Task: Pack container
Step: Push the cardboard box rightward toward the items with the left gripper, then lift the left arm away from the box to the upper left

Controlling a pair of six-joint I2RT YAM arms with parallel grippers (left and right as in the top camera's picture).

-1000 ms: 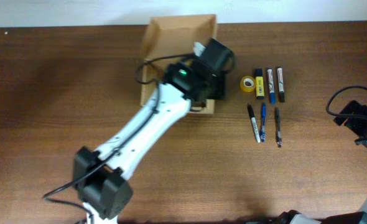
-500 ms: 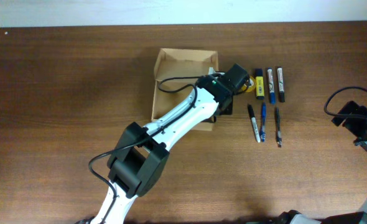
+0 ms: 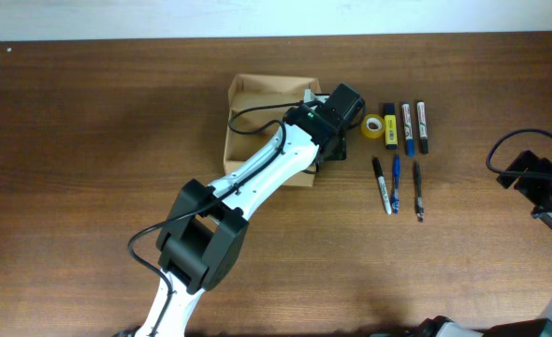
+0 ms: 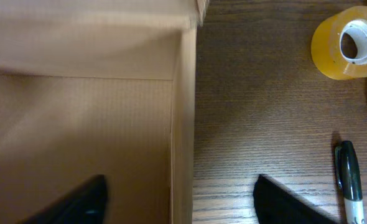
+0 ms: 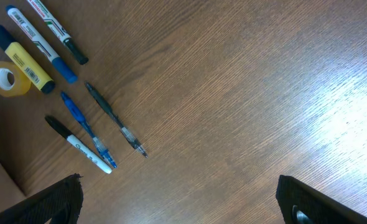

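Observation:
The container (image 3: 257, 103), a tan cardboard box with its top open, lies at the table's middle. My left gripper (image 3: 335, 117) hovers over its right wall. In the left wrist view that gripper (image 4: 180, 202) is open and straddles the wall: one finger (image 4: 78, 202) is inside the container (image 4: 78, 112), the other (image 4: 283, 202) over the wood. Nothing is held. My right gripper (image 3: 547, 192) stands open at the table's right edge, well away from the box, and is empty in its own view (image 5: 186, 205).
Right of the box lie a yellow tape roll (image 3: 373, 125), a yellow highlighter (image 3: 388, 124), a blue marker (image 3: 407, 127) and a black-capped marker (image 3: 422, 125). Below them are three pens (image 3: 396, 183). The tape roll (image 4: 348, 42) and one pen (image 4: 350, 180) lie close to my left gripper.
My left gripper has gone from shut to open, letting go of the box's right wall. Before that the box was shifted to the right and nearer the front. The right arm has stayed still.

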